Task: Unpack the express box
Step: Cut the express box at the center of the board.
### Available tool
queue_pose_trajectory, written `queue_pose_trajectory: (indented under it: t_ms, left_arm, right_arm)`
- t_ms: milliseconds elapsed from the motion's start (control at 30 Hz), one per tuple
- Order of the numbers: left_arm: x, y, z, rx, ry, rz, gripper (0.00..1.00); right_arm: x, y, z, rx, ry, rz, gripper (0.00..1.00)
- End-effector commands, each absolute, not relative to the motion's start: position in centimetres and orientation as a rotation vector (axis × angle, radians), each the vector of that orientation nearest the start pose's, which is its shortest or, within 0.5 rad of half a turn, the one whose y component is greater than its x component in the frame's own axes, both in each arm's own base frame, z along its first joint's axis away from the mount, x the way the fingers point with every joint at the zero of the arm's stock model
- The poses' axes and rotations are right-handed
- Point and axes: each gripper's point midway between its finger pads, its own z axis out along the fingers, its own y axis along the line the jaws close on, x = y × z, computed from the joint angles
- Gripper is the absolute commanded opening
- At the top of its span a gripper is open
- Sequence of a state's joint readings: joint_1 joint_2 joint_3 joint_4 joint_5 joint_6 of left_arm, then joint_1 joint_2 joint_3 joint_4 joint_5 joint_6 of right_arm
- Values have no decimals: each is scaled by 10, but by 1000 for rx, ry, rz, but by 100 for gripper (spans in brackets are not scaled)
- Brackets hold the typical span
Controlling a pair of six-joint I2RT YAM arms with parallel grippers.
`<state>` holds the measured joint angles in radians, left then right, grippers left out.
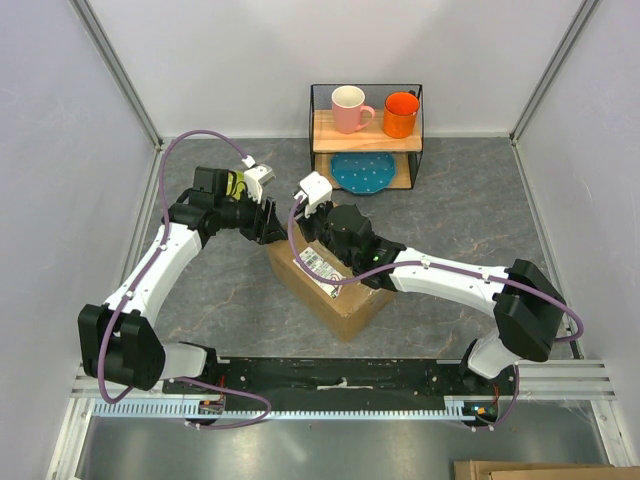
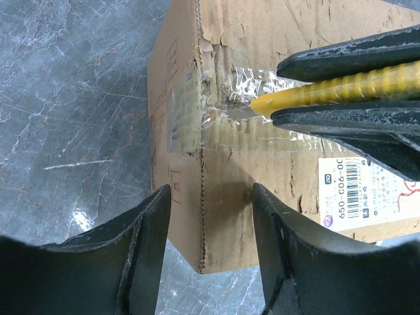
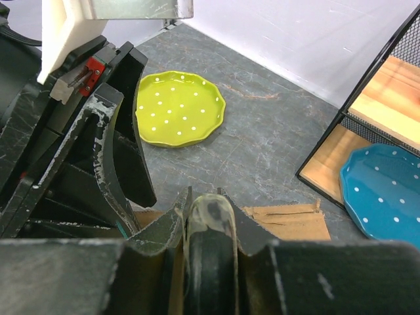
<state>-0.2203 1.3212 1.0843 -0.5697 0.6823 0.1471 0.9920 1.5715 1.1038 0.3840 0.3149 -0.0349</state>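
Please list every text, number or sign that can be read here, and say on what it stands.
"650-C06-0C", cut off at the picture's edge: white label on the express box.
Small print and barcode on that label: too small to read.
Red marks on the box's side: blurred, unreadable.

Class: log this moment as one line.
right hand: shut on yellow tool, tip at tape seam | left hand: open over express box edge

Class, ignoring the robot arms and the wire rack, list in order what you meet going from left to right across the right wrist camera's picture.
green plate → box → blue plate
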Motion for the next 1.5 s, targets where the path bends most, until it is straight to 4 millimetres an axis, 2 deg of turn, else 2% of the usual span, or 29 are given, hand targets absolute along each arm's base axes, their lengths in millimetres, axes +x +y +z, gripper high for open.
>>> queue_pose_trajectory:
  t_ms: [0, 333, 367, 400, 500, 567, 933, 1167, 1467]
  left_arm:
    - [287, -154, 150, 760, 2309, -711, 58]
    - [294, -155, 149, 741, 2321, -711, 54]
    - [294, -155, 148, 740, 2323, -709, 52]
    - [293, -155, 148, 738, 2328, -708, 45]
    - [293, -154, 146, 738, 2329, -705, 32]
    - [293, -154, 147, 734, 2332, -702, 29]
    - [295, -151, 151, 722, 2327, -679, 29]
    - [294, -151, 153, 713, 2323, -674, 28]
    - [292, -148, 154, 713, 2327, -657, 27]
  right_arm:
    - [321, 386, 255, -626, 1567, 428, 0]
    - [312, 370, 248, -668, 1608, 390, 0]
    - [311, 368, 248, -668, 1610, 388, 0]
    - [311, 366, 243, -675, 1622, 376, 0]
    - [309, 361, 242, -681, 1632, 367, 0]
    - [307, 361, 243, -684, 1634, 367, 0]
    - [298, 346, 245, -701, 1663, 328, 0]
    - [291, 338, 232, -719, 1711, 291, 0]
    - [279, 325, 237, -723, 1724, 272, 0]
